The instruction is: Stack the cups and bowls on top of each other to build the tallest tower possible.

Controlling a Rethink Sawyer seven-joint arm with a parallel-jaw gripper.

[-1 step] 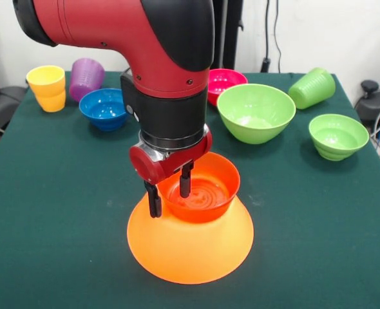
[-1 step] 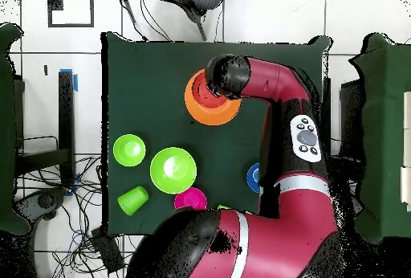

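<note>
The tower is two pieces: the huge orange bowl (image 1: 190,248) upside down near the table's front, with the red-orange bowl (image 1: 206,193) upright on its base. My gripper (image 1: 169,203) is open and straddles that bowl's left rim, one finger inside and one outside. At the back stand a yellow cup (image 1: 46,87), a purple cup (image 1: 85,77), a blue bowl (image 1: 105,108), a pink bowl (image 1: 224,82), the large light green bowl (image 1: 256,112) and a smaller green bowl (image 1: 338,135). A light green cup (image 1: 312,87) lies on its side. In the overhead view the arm hides the gripper above the orange bowl (image 2: 210,108).
The green table cloth (image 1: 61,212) ends at edges on both sides. Cables and a black chair base sit off the table's right edge. The overhead view shows the small green bowl (image 2: 128,149), the large green bowl (image 2: 172,170) and the green cup (image 2: 133,199) grouped left of the arm.
</note>
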